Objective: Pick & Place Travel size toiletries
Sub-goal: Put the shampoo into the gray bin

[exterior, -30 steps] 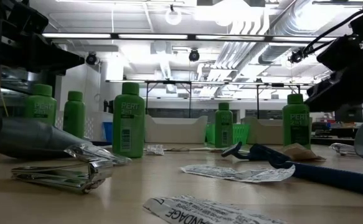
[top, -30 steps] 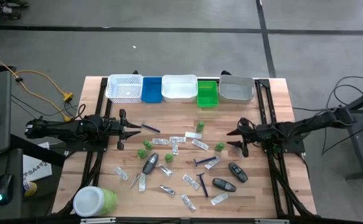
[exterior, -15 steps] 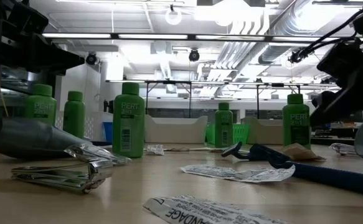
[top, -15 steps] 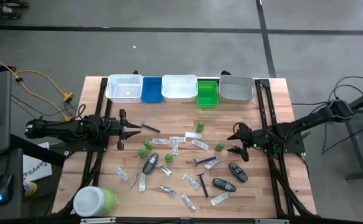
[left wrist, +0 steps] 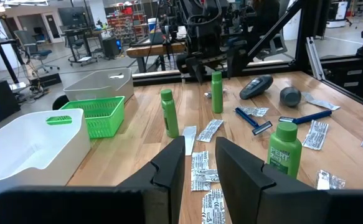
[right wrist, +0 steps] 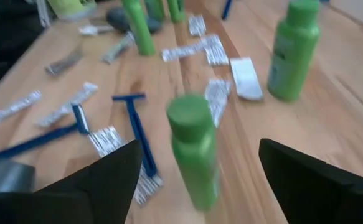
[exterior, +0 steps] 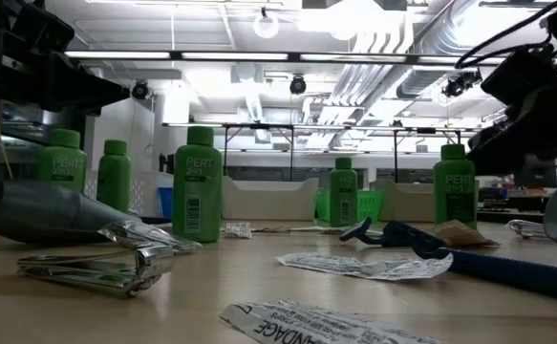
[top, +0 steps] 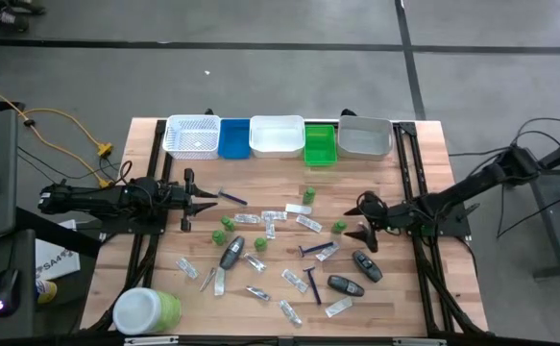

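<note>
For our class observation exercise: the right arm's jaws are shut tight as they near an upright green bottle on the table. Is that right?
Not quite. The right gripper has its jaws wide open, not shut, as the right wrist view shows. The rest stands: it nears an upright green bottle on the table.

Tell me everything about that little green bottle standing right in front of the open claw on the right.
The small green bottle is a glossy plastic cylinder with a flat round green cap, standing upright on the wooden table. Seen from above it sits right of centre, just ahead of the right tool, whose fingers are spread wide on either side without touching it. A blue razor and flat silvery sachets lie close beside it. Its label cannot be read.
</note>
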### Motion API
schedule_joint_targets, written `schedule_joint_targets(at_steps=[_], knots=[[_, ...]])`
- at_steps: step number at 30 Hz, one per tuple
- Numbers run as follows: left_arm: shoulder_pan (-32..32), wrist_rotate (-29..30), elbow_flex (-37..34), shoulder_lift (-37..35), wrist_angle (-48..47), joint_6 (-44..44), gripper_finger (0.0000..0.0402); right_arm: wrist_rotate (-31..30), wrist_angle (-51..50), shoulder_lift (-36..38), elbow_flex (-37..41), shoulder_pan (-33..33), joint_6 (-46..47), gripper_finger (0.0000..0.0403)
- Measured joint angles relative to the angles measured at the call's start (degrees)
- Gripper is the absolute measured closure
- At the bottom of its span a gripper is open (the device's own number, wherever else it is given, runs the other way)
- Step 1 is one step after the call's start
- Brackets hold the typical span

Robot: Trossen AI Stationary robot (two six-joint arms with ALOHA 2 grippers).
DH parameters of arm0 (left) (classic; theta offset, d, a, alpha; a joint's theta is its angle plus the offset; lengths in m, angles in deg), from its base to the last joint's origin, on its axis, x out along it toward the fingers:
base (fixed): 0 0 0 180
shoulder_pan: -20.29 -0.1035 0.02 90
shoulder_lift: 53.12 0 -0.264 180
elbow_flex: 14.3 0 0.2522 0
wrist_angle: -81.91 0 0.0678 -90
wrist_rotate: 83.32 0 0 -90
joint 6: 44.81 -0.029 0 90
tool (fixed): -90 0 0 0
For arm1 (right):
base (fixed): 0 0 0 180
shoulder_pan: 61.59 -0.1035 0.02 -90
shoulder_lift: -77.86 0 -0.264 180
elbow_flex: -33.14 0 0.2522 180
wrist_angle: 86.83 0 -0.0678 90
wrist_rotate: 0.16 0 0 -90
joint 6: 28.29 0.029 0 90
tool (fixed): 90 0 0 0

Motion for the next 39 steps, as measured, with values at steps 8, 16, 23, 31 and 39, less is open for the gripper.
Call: schedule_joint_targets(at_steps=[8,16,23,31,39], knots=[[-0.02,0.00,0.00,0.00,0.00,0.00,0.0311,-2.48,6.56,-6.23,-0.11,0.02,-2.48,0.0097],[-0.01,0.00,0.01,0.00,0.00,0.00,0.0311,-3.24,15.10,-12.92,-0.13,0.02,-2.66,0.0098],[-0.02,0.00,0.01,0.00,0.00,0.00,0.0311,-3.26,17.24,-13.94,-0.13,0.02,-2.63,0.0100],[0.01,0.00,0.01,-0.02,0.00,0.00,0.0311,-2.58,18.91,-13.85,-0.13,0.02,-2.77,0.0154],[-0.01,0.00,-0.01,0.00,-0.02,0.00,0.0311,-2.68,17.96,-13.85,-0.13,0.02,-2.79,0.0212]])
